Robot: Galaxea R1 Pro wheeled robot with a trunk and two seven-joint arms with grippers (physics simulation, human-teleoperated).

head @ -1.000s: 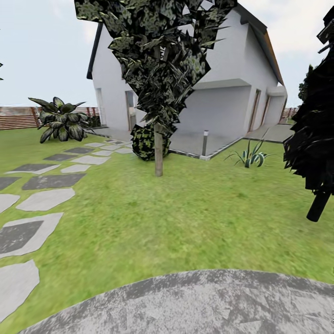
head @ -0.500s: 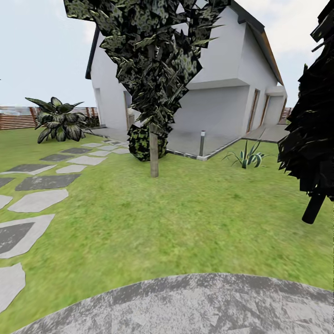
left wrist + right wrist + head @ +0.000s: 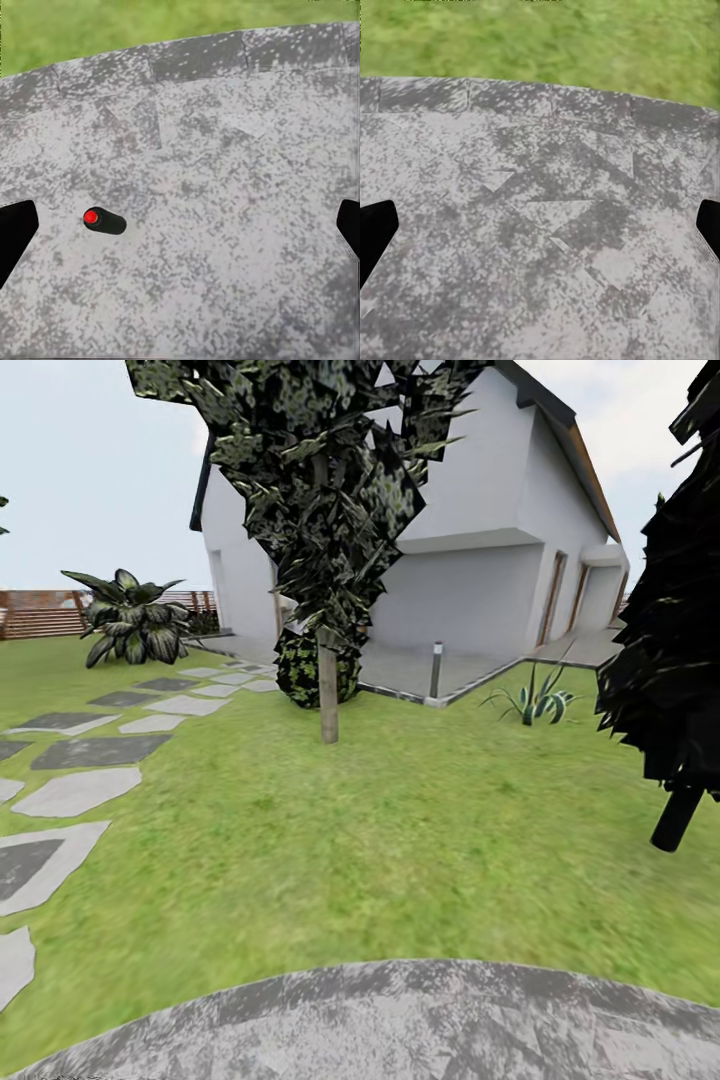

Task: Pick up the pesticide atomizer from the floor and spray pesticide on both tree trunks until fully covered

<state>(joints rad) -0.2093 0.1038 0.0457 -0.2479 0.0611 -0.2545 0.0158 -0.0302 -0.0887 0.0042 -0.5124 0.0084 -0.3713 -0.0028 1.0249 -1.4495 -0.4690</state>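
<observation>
Head view: you are looking across the green grass lawn [image 3: 380, 830] of the garden. The rough mottled grey stone floor [image 3: 400, 1025] with its curved edge is lying along the near edge of the picture. A tall tree with patchy dark green angular leaves [image 3: 320, 470] is standing mid-lawn on its straight pale grey-brown trunk [image 3: 328, 685], with a round dark green bush [image 3: 300, 670] just behind it. A near-black tree with a thin dark trunk [image 3: 678, 815] is standing to the right. Flat grey stepping stones [image 3: 75, 792] are running up the left toward the white house [image 3: 480, 550], and a brown slatted wooden fence [image 3: 40, 615] is closing the far left.

Left wrist view: the tiny near-black pesticide atomizer with a red top [image 3: 103, 220] is standing upright on the stone floor [image 3: 225, 247], well inside the curved edge. The left pincer [image 3: 180, 225] is standing released, its dark fingertips [image 3: 13, 229] spread wide at both sides, clear of the atomizer.

Right wrist view: the right pincer [image 3: 540, 229] is likewise standing released over the bare stone floor [image 3: 547, 247], grass [image 3: 555, 45] lying beyond the edge.
</observation>
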